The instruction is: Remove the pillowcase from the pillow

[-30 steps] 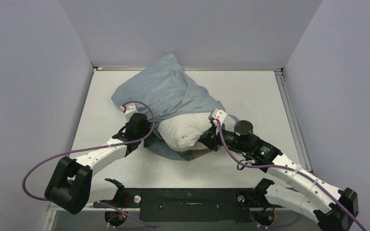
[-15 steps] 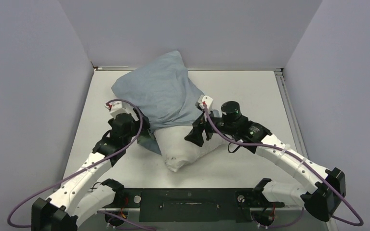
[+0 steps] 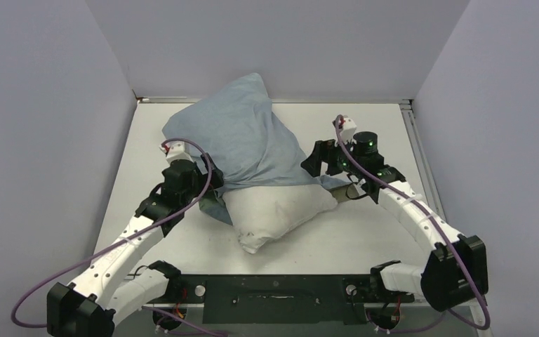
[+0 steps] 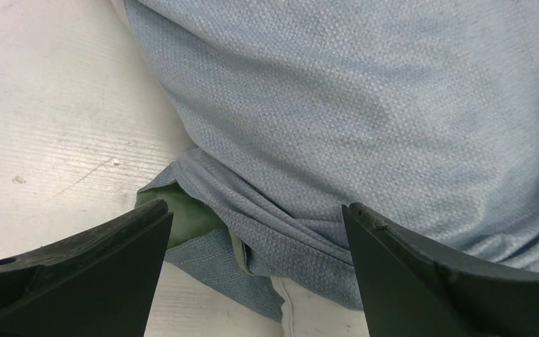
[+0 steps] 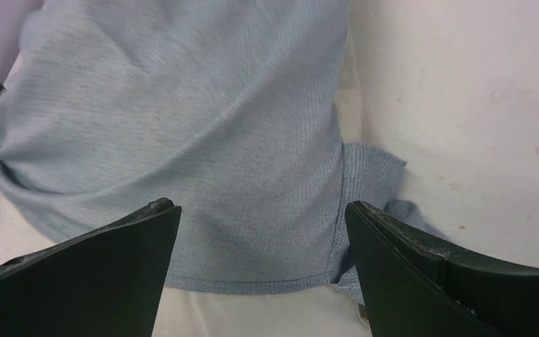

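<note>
The dusty-blue pillowcase point(image 3: 242, 137) covers the far half of the pillow, bunched toward the back wall. The off-white pillow point(image 3: 281, 210) sticks out of the hem toward the near edge. My left gripper point(image 3: 213, 184) is open at the pillowcase's left hem. In the left wrist view the gripper point(image 4: 256, 207) straddles folded blue cloth with green lining point(image 4: 186, 221) and holds nothing. My right gripper point(image 3: 314, 159) is open at the right side. In the right wrist view it point(image 5: 261, 204) hovers over the stitched hem of the pillowcase point(image 5: 203, 126), with the pillow point(image 5: 253, 312) below.
The white table point(image 3: 365, 232) is boxed in by grey walls at the left, back and right. A metal rail point(image 3: 414, 140) runs along its right edge. A black mounting bar point(image 3: 274, 289) with the arm bases sits at the near edge. Purple cables trail from both wrists.
Both grippers have opened and let go of the pillowcase. Both arms moved away from the pillow's near end, the right one far back and to the right. More white pillow is bare.
</note>
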{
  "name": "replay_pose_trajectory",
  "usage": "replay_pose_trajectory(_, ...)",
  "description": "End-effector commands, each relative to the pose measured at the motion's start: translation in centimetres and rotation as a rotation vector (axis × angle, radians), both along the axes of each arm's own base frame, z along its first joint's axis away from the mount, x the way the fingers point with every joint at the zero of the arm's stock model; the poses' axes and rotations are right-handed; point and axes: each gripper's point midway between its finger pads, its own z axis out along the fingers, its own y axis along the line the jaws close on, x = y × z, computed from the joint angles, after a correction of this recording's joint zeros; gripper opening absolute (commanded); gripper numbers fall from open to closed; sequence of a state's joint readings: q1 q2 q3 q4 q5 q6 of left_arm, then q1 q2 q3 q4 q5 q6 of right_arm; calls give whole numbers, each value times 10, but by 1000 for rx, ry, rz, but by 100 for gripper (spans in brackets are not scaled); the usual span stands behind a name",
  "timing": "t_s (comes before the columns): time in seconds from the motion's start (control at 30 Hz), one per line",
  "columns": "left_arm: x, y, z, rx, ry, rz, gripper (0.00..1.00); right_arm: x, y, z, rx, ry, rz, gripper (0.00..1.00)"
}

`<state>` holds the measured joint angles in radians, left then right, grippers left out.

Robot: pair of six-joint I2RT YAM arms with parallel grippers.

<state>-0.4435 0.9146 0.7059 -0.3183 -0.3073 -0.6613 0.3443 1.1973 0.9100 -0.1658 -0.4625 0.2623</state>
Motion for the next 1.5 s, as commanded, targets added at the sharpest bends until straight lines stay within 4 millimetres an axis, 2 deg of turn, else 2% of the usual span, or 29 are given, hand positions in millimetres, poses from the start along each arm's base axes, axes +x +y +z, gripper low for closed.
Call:
replay_pose_trajectory(0.0, 15, -17, 13, -45, -28, -46, 96, -2, 23, -31, 134, 127, 70, 91)
replay_pose_trajectory(0.07, 20, -25, 7, -57, -14, -72, 96, -10, 35, -42, 187, 169, 132, 89)
replay_pose_trajectory(0.13, 25, -34, 0, -60, 11, -103, 96, -27, 47, -53, 216, 217, 204, 86)
replay_pose_trajectory(0.27, 39, -58, -9, -84, 48, -184, 96, -79, 84, -64, 159, 234, 422, 85)
replay_pose_trajectory(0.3, 42, -66, -8, -98, 53, -213, 96, -98, 96, -66, 152, 238, 494, 85)
replay_pose_trajectory(0.4, 52, -90, -5, -123, 67, -287, 96, -137, 116, -66, 149, 239, 614, 84)
replay_pose_trajectory(0.5, 58, -121, 4, -124, 63, -373, 96, -155, 126, -67, 109, 201, 638, 85)
replay_pose_trajectory(0.57, 65, -140, 13, -125, 48, -413, 96, -153, 127, -67, 93, 169, 596, 85)
replay_pose_trajectory(0.63, 74, -156, 23, -127, 34, -444, 96, -140, 123, -66, 78, 137, 519, 85)
replay_pose_trajectory(0.73, 87, -162, 44, -119, 12, -447, 96, -119, 118, -59, 43, 70, 422, 85)
replay_pose_trajectory(0.8, 90, -153, 60, -90, -20, -425, 96, -109, 117, -50, 35, 24, 382, 85)
replay_pose_trajectory(0.9, 84, -122, 88, -43, -81, -343, 96, -95, 117, -39, 33, -28, 325, 86)
replay_pose_trajectory(0.97, 72, -97, 103, -4, -118, -288, 96, -88, 119, -37, 34, -46, 300, 86)
replay_pose_trajectory(1.07, 48, -66, 112, 45, -159, -230, 96, -77, 122, -35, 34, -62, 259, 84)
replay_pose_trajectory(1.13, 30, -55, 111, 44, -169, -228, 96, -70, 125, -35, 30, -65, 239, 83)
replay_pose_trajectory(1.23, 4, -53, 94, 11, -138, -271, 96, -65, 131, -35, 11, -74, 223, 81)
replay_pose_trajectory(1.3, -12, -58, 81, -26, -107, -316, 96, -63, 135, -37, -9, -78, 215, 80)
replay_pose_trajectory(1.33, -20, -62, 67, -44, -78, -346, 96, -64, 136, -39, -22, -76, 215, 80)
replay_pose_trajectory(1.47, -49, -84, 39, -134, -37, -456, 96, -64, 142, -45, -52, -63, 214, 79)
